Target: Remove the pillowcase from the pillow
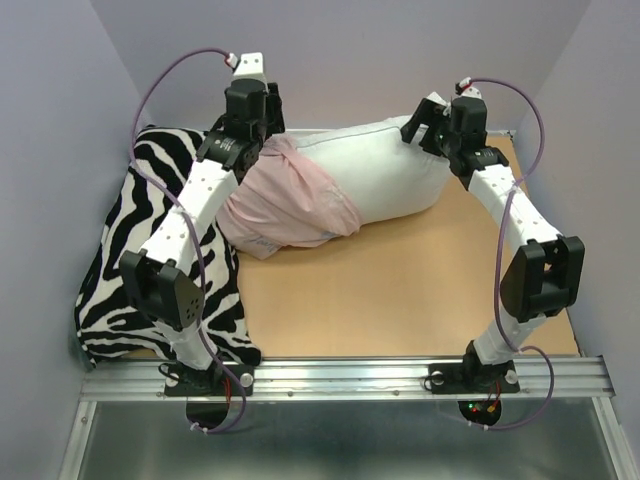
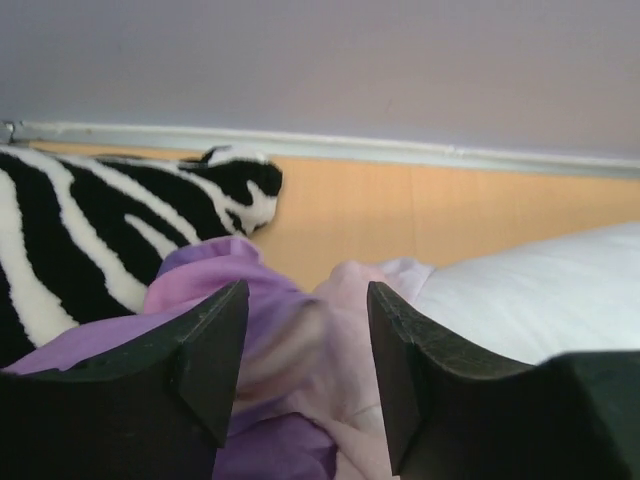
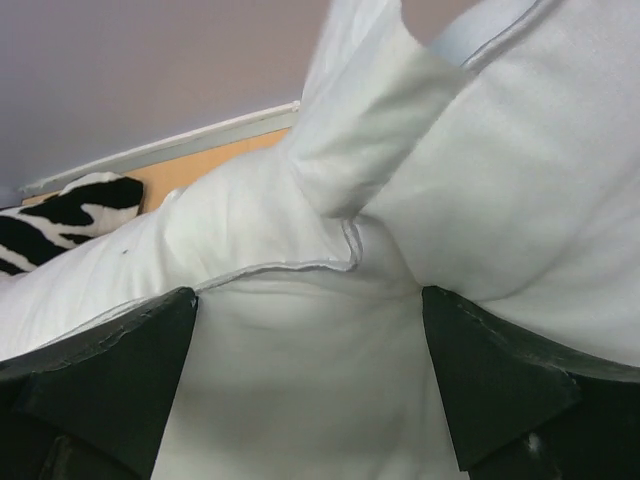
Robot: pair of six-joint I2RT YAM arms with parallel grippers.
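Top external, zebra cushion (image 1: pixel 150 250) at left of table (image 1: pixel 400 290), beside bunched pillowcase (image 1: pixel 290 205), pillow (image 1: pixel 390 170) half bared, left tool (image 2: pixel 308 300) open over pillowcase, right tool (image 3: pixel 310 300) open against pillow.

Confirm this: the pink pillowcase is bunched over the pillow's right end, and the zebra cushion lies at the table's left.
Wrong end. The top view shows the pillowcase bunched over the left end of the pillow; the zebra cushion does lie at the table's left.

Lilac walls (image 1: pixel 360 50) (plain), wooden tabletop (image 1: pixel 400 290)
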